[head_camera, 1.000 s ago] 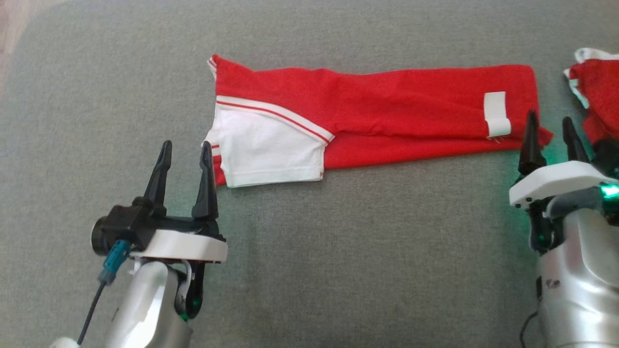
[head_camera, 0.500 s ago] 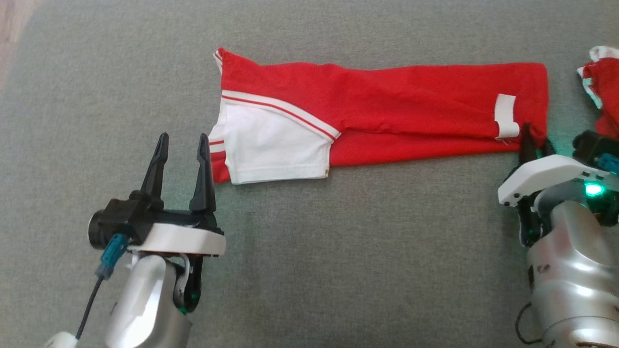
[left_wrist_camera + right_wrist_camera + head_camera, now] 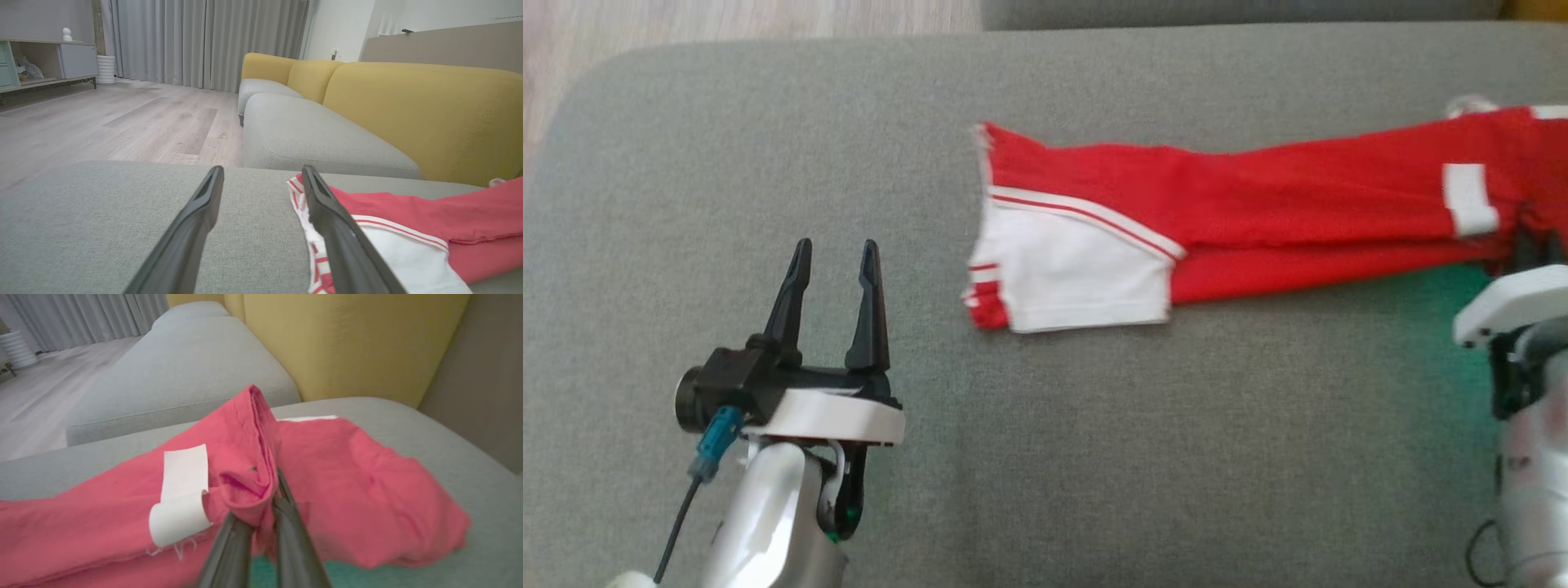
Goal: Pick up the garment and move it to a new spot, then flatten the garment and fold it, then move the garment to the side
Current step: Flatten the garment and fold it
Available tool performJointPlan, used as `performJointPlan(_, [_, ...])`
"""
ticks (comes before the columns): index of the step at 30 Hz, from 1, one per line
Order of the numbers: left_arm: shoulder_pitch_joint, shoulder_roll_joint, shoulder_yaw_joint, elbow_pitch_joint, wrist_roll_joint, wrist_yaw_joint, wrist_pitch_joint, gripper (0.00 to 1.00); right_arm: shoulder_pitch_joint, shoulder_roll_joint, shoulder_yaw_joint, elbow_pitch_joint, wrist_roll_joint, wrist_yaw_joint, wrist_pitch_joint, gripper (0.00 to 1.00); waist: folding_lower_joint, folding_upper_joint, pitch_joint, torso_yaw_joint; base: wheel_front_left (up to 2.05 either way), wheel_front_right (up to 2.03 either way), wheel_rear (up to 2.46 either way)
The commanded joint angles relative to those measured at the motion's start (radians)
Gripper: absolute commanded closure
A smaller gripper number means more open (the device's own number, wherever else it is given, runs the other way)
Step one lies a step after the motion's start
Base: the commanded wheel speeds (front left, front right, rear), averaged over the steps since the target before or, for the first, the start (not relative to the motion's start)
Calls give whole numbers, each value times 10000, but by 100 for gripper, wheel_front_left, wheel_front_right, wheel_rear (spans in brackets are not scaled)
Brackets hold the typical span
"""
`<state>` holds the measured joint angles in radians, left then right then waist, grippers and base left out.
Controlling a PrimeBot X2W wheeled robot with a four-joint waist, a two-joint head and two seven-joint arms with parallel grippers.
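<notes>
The garment (image 3: pixel 1258 204), red with a white panel and stripes at its left end, lies stretched out across the grey cushion (image 3: pixel 1045 449). My right gripper (image 3: pixel 1535 245) is shut on the garment's right end, beside a white label (image 3: pixel 1468 198). In the right wrist view the red cloth (image 3: pixel 327 465) bunches up into a fold pinched between that gripper's (image 3: pixel 263 490) fingers (image 3: pixel 233 547). My left gripper (image 3: pixel 837 245) stands open over bare cushion, apart from the garment's white end. The left wrist view shows this gripper (image 3: pixel 262 171) with nothing in it and the garment (image 3: pixel 408 220) to its right.
The cushion's rounded far edge (image 3: pixel 768 49) borders wooden floor (image 3: pixel 122 122). A second grey seat (image 3: pixel 318 139) with yellow backrests (image 3: pixel 429 110) stands beyond. Curtains (image 3: pixel 204 41) and a low cabinet (image 3: pixel 61 61) are farther off.
My right gripper has shut on the garment's right end and drawn it rightward, away from the left gripper. The left gripper stayed open. The head view has also shifted.
</notes>
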<state>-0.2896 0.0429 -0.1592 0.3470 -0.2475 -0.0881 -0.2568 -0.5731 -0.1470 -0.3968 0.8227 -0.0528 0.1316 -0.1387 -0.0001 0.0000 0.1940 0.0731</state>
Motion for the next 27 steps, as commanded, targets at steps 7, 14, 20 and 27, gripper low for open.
performJointPlan(7, [-79,75,243,-496,-114,131,-49,0,44,81,654,-1491,454,-9,447,100,1,0,-404,49,0,0,0])
performJointPlan(14, [70,75,235,-584,-90,181,-49,0,323,764,2134,-2585,1212,-9,659,100,1,0,-931,399,0,0,0])
performJointPlan(20, [105,74,157,-643,-35,184,-49,0,659,959,4156,-3113,2488,-9,599,100,1,0,-1100,1009,0,0,0])
performJointPlan(27, [-71,74,136,-925,-289,353,-49,0,181,965,6384,-2579,3845,-9,410,100,1,0,-671,1769,0,0,0])
